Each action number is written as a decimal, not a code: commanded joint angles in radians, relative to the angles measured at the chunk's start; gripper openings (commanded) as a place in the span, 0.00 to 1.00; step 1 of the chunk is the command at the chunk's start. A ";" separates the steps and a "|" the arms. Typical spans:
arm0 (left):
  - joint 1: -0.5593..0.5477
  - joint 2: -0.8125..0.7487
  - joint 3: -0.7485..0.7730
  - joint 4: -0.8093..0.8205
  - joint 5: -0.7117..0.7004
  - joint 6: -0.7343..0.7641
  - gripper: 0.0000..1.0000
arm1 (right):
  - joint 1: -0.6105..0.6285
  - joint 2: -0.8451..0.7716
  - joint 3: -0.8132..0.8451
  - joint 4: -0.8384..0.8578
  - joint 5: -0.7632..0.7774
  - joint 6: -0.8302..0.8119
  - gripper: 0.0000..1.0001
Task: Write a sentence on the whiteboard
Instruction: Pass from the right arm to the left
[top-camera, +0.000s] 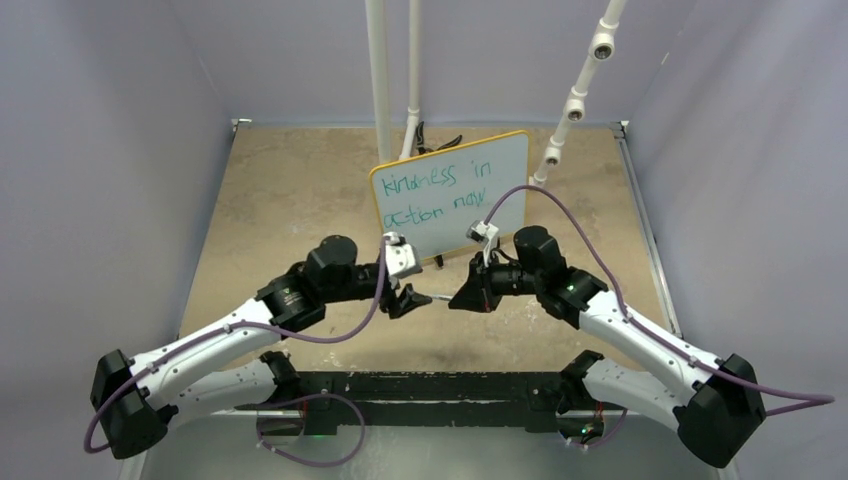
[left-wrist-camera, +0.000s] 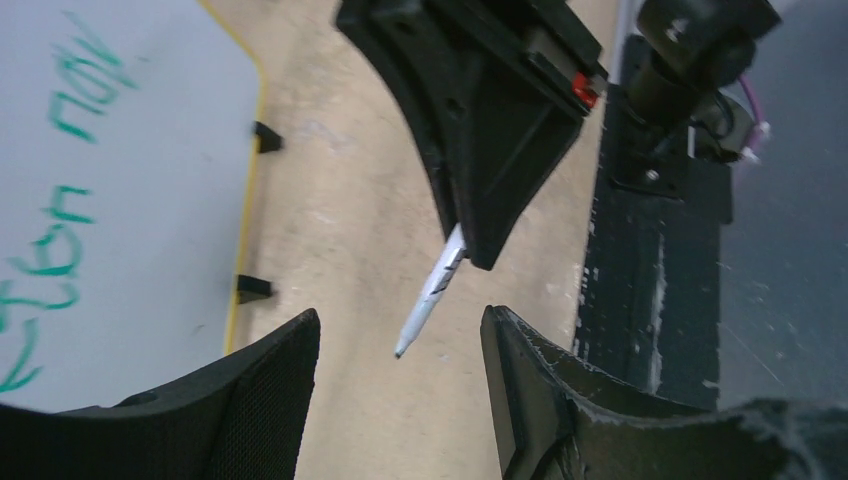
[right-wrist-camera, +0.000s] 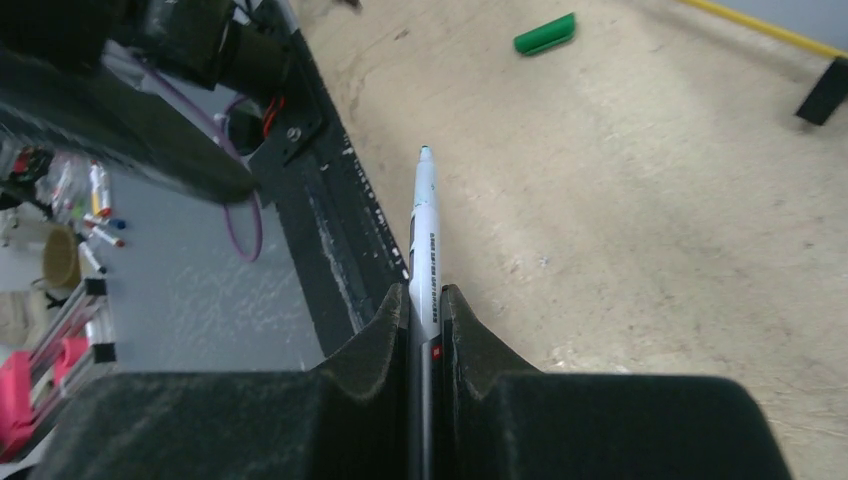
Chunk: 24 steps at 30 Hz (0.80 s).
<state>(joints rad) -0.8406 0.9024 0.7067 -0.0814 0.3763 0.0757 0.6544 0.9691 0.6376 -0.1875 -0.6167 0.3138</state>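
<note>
I'm looking at a scuffed tan table (top-camera: 300, 200) boxed in by pale grey walls. Nearest me, my right gripper (right-wrist-camera: 425, 305) is clamped on a white marker pen (right-wrist-camera: 424, 220). Its uncapped green tip points towards the left gripper (top-camera: 412, 300), whose fingers are spread wide and grip nothing. The barrel's print is too blurred to read. A green cap (right-wrist-camera: 545, 33) lies on the table. Farther back sits the yellow-framed whiteboard (top-camera: 505, 160), its teal sentence (top-camera: 425, 181) reading "kindness in action now".

My left arm (top-camera: 200, 350) and right arm (top-camera: 650, 335) are white shells with bulky black joint housings, each trailing a looping purple cable (top-camera: 335, 338). The left gripper (left-wrist-camera: 400, 390) has thick, matte-black, finely textured fingers (left-wrist-camera: 260, 400). The right gripper (right-wrist-camera: 425, 300) has a black body with a small red tab.
</note>
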 joint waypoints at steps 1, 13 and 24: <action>-0.086 0.056 0.010 -0.011 0.015 0.047 0.59 | 0.005 0.015 0.043 -0.019 -0.108 -0.005 0.00; -0.135 0.167 0.032 -0.060 0.022 0.064 0.59 | 0.007 0.053 0.063 -0.052 -0.158 -0.062 0.00; -0.154 0.212 0.042 -0.040 0.017 0.067 0.57 | 0.007 0.076 0.049 -0.002 -0.186 -0.061 0.03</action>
<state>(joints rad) -0.9890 1.1004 0.7067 -0.1543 0.3798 0.1246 0.6563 1.0298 0.6575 -0.2230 -0.7551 0.2714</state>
